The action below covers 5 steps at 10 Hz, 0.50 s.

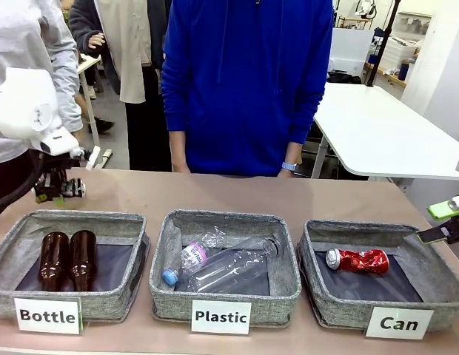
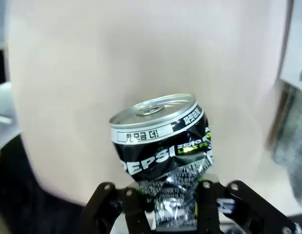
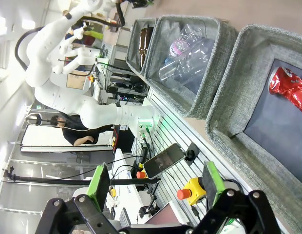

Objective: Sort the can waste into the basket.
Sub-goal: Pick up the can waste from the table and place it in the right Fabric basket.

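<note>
A crushed black can (image 2: 160, 141) with a silver top is pinched by its crumpled lower end in my left gripper (image 2: 175, 207), above the tan table. From the front, that left gripper (image 1: 58, 188) hangs over the table's far left, behind the "Bottle" bin, with the black can (image 1: 72, 188) in it. The red crushed can (image 1: 357, 260) lies on the dark floor of the grey "Can" basket (image 1: 312, 296) at front right, and the red can (image 3: 290, 87) shows again inside the basket (image 3: 229, 107). My right gripper (image 1: 446, 222) stands open at the right edge, its green pads (image 3: 99, 183) wide apart and empty.
The "Bottle" bin (image 1: 7, 292) at front left holds two brown glass bottles (image 1: 69, 259). The middle "Plastic" bin (image 1: 163, 296) holds clear plastic bottles (image 1: 229, 266). A person in a blue top (image 1: 244, 81) stands at the far side of the table.
</note>
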{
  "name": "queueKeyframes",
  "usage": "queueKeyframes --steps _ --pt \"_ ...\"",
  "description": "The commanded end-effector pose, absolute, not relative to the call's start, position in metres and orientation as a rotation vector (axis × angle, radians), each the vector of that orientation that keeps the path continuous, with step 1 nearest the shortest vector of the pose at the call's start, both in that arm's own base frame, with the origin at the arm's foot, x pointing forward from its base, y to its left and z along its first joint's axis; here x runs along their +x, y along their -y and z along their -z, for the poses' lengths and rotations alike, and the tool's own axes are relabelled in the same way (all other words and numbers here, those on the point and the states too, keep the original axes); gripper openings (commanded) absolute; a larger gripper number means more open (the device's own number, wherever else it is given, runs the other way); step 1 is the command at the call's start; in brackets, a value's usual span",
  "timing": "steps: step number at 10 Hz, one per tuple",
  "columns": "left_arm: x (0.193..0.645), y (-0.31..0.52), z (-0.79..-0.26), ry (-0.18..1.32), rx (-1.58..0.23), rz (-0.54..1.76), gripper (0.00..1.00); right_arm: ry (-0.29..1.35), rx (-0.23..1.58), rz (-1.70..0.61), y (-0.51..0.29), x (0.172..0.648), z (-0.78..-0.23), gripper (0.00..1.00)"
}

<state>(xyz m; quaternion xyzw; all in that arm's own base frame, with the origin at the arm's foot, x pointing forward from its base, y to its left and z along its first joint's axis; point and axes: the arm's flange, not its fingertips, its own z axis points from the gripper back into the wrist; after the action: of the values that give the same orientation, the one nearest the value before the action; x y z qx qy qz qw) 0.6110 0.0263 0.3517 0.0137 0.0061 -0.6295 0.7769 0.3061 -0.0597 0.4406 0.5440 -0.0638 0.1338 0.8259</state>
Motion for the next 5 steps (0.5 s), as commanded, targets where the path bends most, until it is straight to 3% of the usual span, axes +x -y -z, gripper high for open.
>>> queueKeyframes --steps 1,3,5 --pt "0.578 -0.042 -0.417 0.176 0.109 1.287 0.00 0.134 1.151 -0.306 0.063 0.305 -0.442 1.00" --pt "0.543 -0.049 -0.482 0.352 0.142 1.308 0.00 0.134 1.151 -0.306 0.063 0.305 -0.442 1.00" --pt "0.478 -0.060 -0.511 0.321 -0.030 1.432 0.00 0.134 1.151 -0.306 0.063 0.305 -0.442 1.00"
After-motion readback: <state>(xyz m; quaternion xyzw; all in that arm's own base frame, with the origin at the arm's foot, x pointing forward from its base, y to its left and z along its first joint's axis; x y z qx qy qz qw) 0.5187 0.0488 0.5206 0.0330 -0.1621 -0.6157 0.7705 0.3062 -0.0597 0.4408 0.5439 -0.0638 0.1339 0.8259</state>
